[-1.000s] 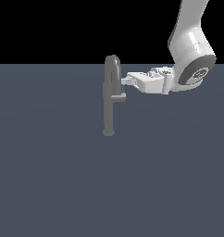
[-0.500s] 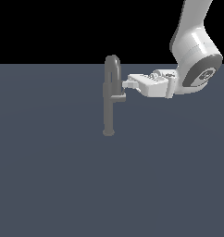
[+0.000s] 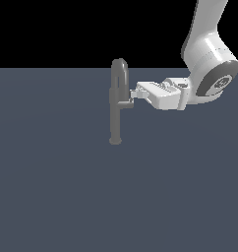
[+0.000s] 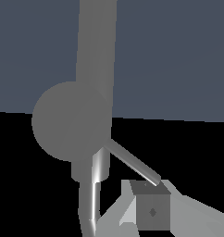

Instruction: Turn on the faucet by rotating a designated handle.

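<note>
The faucet (image 3: 116, 106) stands just left of centre in the exterior view, its small foot on the tabletop (image 3: 67, 197), its arched spout at the top. The handle (image 3: 126, 104) juts from mid-column toward the frame's right. My hand (image 3: 137, 93) comes in sideways from the right, its tip just above the stub's outer end.

Whether my fingers are wide or narrow I cannot tell; neither view shows both clearly.

My worry is height. If I sweep now, I judge the tip could ride over the stub and slip off without turning it, or knock the column instead.

The wrist view gives what the exterior cannot: one finger pad (image 4: 152, 212) close up, touching or nearly touching a thin rod's end. The exterior alone shows the whole faucet and my arm's approach.
</note>
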You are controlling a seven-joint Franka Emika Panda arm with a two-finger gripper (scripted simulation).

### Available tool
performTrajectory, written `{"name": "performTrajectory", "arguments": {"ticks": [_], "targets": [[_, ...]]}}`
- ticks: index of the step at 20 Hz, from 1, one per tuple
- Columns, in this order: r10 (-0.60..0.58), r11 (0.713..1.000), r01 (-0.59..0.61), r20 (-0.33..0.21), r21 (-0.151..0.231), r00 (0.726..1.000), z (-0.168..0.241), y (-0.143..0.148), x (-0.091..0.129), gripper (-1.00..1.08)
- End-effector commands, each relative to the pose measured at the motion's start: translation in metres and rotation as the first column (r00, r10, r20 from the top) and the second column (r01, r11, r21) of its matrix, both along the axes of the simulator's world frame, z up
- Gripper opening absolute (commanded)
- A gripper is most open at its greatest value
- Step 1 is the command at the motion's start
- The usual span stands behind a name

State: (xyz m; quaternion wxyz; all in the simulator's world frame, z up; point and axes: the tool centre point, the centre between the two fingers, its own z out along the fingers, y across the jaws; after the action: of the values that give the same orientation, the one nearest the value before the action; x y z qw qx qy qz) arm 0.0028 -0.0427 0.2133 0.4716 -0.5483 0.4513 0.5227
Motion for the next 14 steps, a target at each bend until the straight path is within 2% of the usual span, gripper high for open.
{"name": "performTrajectory", "arguments": {"ticks": [1, 7, 8, 14], "targets": [[-0.002, 1.000, 0.002, -0.015, 0.000, 1.000, -0.016, -0.001, -0.004, -1.00], [-0.003, 1.000, 0.004, -0.046, 0.002, 0.999, -0.052, -0.003, -0.015, -1.00], [0.006, 1.000, -0.006, 0.007, 0.003, 1.000, -0.020, -0.001, -0.004, -1.00], [0.000, 1.000, 0.000, -0.027, 0.002, 1.000, -0.058, -0.001, -0.003, -1.00]]}}
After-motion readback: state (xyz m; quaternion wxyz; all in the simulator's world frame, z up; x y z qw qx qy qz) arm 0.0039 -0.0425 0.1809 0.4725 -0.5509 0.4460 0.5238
